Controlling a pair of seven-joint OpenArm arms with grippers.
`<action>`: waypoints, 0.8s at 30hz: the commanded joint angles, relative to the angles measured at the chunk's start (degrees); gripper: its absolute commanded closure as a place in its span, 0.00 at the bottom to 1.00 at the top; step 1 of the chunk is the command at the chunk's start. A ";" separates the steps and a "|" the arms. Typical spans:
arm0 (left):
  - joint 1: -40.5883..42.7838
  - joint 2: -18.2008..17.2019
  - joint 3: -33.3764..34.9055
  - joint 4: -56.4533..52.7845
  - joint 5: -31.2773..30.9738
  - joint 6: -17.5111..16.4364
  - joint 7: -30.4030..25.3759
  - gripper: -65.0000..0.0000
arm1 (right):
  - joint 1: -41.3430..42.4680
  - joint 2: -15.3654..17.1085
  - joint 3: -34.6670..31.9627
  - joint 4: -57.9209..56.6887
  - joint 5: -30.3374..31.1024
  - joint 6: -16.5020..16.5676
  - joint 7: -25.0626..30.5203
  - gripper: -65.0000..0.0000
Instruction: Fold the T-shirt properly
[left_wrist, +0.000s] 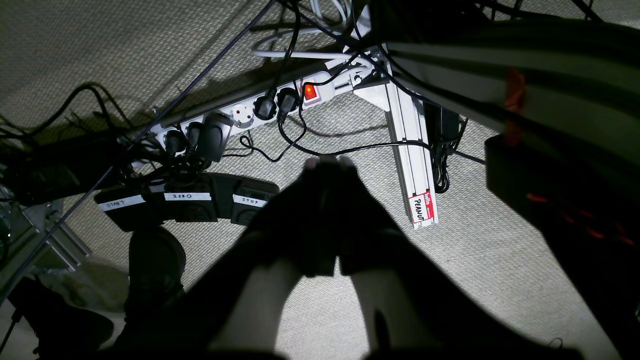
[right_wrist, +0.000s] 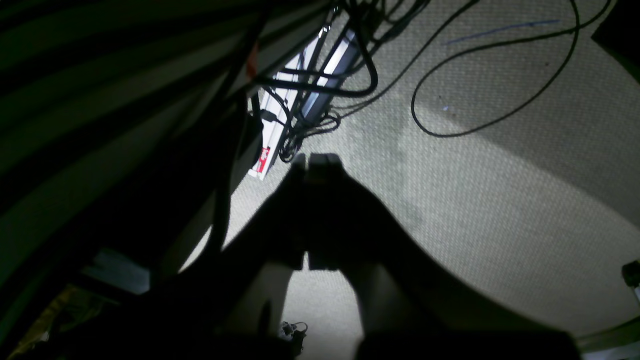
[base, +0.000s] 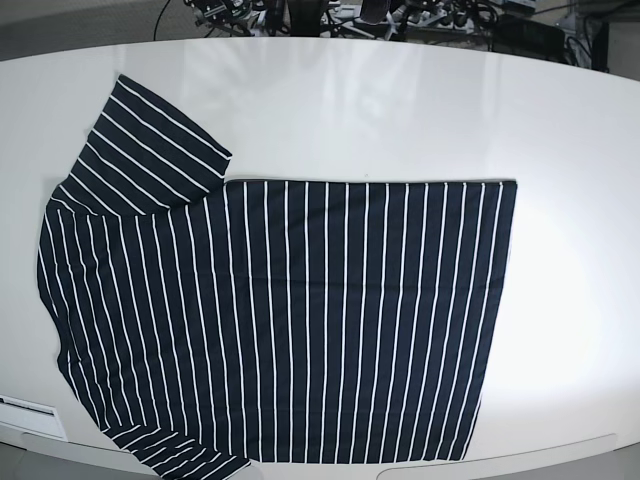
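**Striped T-shirt spread flat, both arms parked below the worktop**

The T-shirt (base: 280, 310) lies opened out on the white worktop (base: 400, 110), its hem toward the right of the base view and its shoulders toward the left. 1 sleeve (base: 150, 145) angles up at the far left; the other (base: 185, 455) runs off the near edge. No fold has been made yet.

Neither arm shows in the base view. Each wrist camera looks down at carpet (left_wrist: 500, 260) and cables, so both hang low beside the worktop. The left gripper (left_wrist: 330, 162) has its fingers clenched together on nothing; the right gripper (right_wrist: 315, 160) is likewise pressed closed and empty.

The cloth looks thin, light and limp: it should drape, sag and crease rather than hold a line, and may slide on the glossy surface. A single-layer pinch at an edge seems safest. The hem corners (base: 505, 195) or the sleeve and shoulder seams look like good places, with 2 matched grips so that the lifted edge stays straight.
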 joint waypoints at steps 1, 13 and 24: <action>0.15 -0.04 -0.04 0.33 0.15 -0.37 -0.55 1.00 | -0.13 0.02 -0.11 0.33 0.33 0.37 -0.02 1.00; 0.15 -0.04 -0.04 0.33 0.20 -0.44 -0.33 1.00 | -0.13 0.02 -0.11 0.33 -4.11 0.42 -0.44 1.00; 0.15 -0.02 -0.04 0.33 1.92 -2.12 -0.35 1.00 | -0.13 0.02 -0.11 0.44 -4.13 0.39 -0.44 1.00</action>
